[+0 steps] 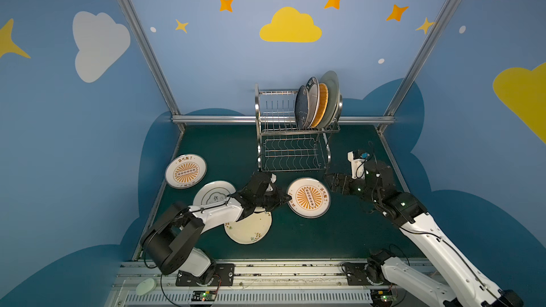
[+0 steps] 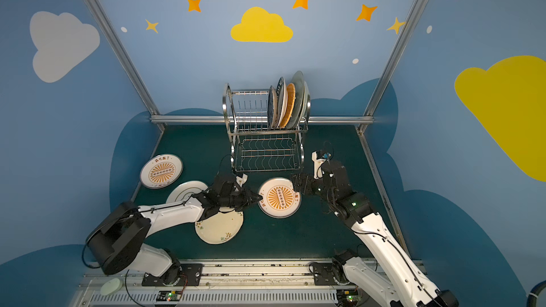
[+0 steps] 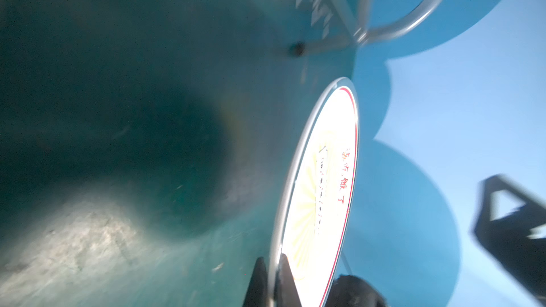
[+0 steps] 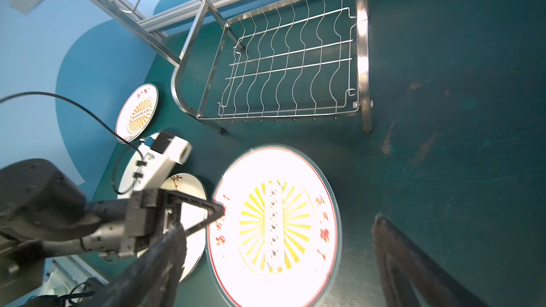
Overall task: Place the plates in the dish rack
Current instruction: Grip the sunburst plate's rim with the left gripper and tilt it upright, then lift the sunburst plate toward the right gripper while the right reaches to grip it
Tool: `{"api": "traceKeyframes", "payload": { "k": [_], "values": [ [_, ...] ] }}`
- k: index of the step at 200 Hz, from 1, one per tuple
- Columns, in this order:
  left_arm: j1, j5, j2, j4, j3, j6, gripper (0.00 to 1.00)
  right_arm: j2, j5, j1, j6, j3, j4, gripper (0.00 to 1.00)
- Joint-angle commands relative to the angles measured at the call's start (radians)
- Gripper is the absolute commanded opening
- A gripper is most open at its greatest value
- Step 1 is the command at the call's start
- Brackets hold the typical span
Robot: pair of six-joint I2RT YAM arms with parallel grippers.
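The left gripper (image 1: 289, 197) grasps the sunburst plate (image 1: 309, 198) by its rim while the right gripper (image 1: 327, 183) stands released; the next move, I think, is lifting this plate to the dish rack (image 1: 292, 146).

Both top views look down from high over the near edge, sharing the whole surface (image 1: 295, 246); both wrist cameras sit close, catching the central sunburst plate (image 3: 319, 187).

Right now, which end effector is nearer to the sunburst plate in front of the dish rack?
Left. The left end effector is shut on the sunburst plate by its rim; the right end effector is open beside the opposite edge.
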Motion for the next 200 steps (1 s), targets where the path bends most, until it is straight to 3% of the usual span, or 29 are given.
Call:
{"api": "traceKeyframes", "payload": {
  "k": [1,72,128,200],
  "values": [
    [0.022,-0.080,-0.108,-0.008,-0.003,-0.101,0.04,-0.036,-0.024,-0.003,0.047,0.007,-0.033,0.96],
    [0.077,-0.226,-0.364,0.003,-0.065,-0.244,0.04,0.000,-0.219,0.021,0.216,-0.058,0.176,0.94],
    [0.078,-0.287,-0.408,0.051,-0.081,-0.330,0.04,0.112,-0.164,0.156,0.299,-0.082,0.396,0.88],
    [0.074,-0.307,-0.424,0.068,-0.098,-0.351,0.04,0.240,-0.058,0.236,0.414,-0.061,0.517,0.57]
  ]
}}
